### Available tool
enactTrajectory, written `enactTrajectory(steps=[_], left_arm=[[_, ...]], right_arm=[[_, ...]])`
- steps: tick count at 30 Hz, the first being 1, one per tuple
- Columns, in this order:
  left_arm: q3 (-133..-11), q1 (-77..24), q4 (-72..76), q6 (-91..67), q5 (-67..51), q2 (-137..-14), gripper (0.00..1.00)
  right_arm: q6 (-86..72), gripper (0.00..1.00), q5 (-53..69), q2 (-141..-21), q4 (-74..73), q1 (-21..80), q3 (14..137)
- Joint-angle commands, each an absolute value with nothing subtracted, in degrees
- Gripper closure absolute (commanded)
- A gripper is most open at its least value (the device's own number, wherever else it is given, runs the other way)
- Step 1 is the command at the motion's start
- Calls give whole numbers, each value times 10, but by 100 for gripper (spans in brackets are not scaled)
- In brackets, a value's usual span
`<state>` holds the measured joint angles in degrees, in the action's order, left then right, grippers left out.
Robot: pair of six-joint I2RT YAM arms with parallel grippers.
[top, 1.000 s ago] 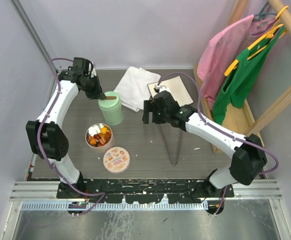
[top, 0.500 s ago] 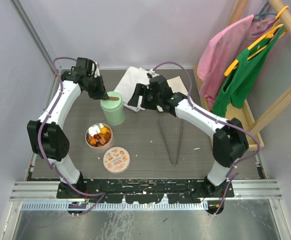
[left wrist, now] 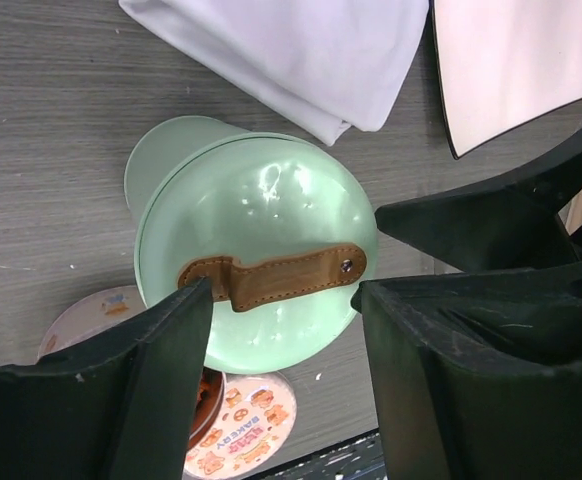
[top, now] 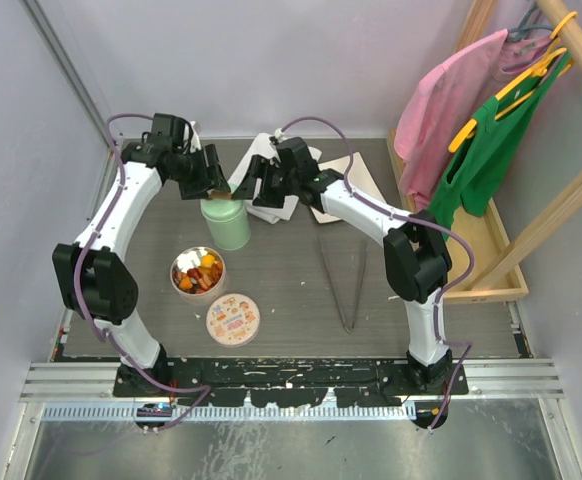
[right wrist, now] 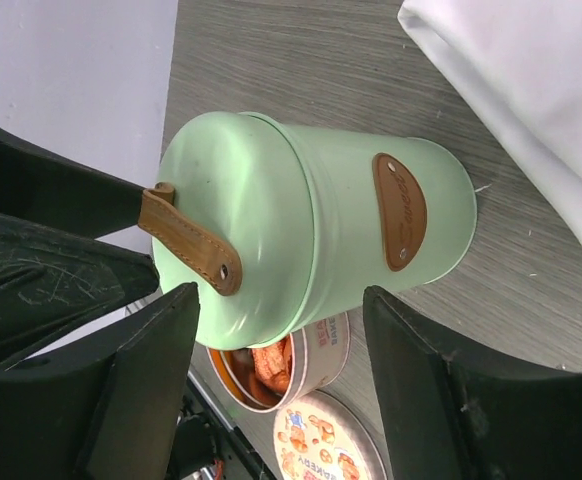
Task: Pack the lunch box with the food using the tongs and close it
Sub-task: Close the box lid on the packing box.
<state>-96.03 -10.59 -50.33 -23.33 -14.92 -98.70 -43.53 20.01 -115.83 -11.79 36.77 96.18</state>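
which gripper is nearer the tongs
Right. The right gripper sits beside the green lunch box, up and left of the tongs; the left gripper is over that box, farther left.

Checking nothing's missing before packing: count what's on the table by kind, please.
Containers: 2 (mint-green canister, tin of food)
Loose printed lid: 1
Tongs: 1
White cloth: 1
White tray: 1
Total: 6

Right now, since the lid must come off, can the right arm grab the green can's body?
Probably yes: the right gripper is open and pointed at the can, whose side is bare; the left gripper hovers open over the lid only.
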Motion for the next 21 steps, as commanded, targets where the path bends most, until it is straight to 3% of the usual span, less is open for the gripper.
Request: enactTrajectory(steps=[1, 5, 8, 12, 21], left_arm=[[-958, -90, -476, -235, -176, -944, 35], [-906, -55, -419, -254, -238, -913, 20], [-868, -11, -376, -280, -320, -900, 20], [-839, 1, -362, -271, -334, -902, 23], [-795, 1, -326, -286, -348, -947, 41]], right_arm=[[-447, 30, 221, -1163, -102, 362, 991], [-450, 36, 222, -1172, -102, 359, 977], [-450, 38, 222, -1171, -102, 358, 968], [-450, 41, 221, -1173, -102, 357, 961], [-454, 43, 217, -1179, -102, 355, 940]])
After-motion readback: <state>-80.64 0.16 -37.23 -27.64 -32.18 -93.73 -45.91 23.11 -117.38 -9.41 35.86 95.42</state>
